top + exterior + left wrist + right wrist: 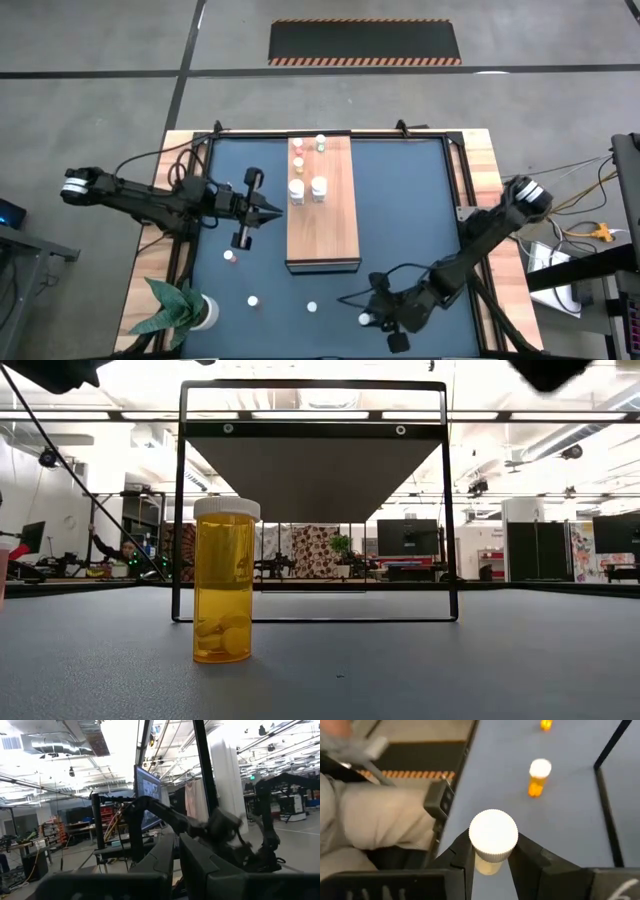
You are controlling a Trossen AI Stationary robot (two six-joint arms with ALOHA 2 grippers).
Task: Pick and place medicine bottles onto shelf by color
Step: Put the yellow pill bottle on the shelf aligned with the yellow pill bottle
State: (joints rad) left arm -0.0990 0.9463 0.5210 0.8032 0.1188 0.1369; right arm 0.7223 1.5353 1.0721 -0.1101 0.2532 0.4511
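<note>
My right gripper (370, 317) is near the table's front edge, right of the middle, part open by a white-capped medicine bottle (493, 836). The shelf (323, 215) is a long wooden board on a black frame in the middle of the mat, with several bottles (318, 187) standing at its far end. More bottles stand on the mat: three white-capped ones (253, 300) (311, 307), one with a pink body. In the low view one orange bottle (224, 595) stands upright on its base. My left gripper (278, 211) hovers shut just left of the shelf, holding nothing. My right gripper has its two fingers part open near the bottle's top, by the ribbed white cap (476, 851). The fingers (530, 860) slant down from the table's right side. The bottle stands upright, cap up; the fingers hide its base.
A potted green plant (185, 312) sits at the near left corner. The shelf's black frame (180, 510) stands upright on the mat. Cables run along the table's left and right rims. The dark mat (410, 220) right of the shelf is bare.
</note>
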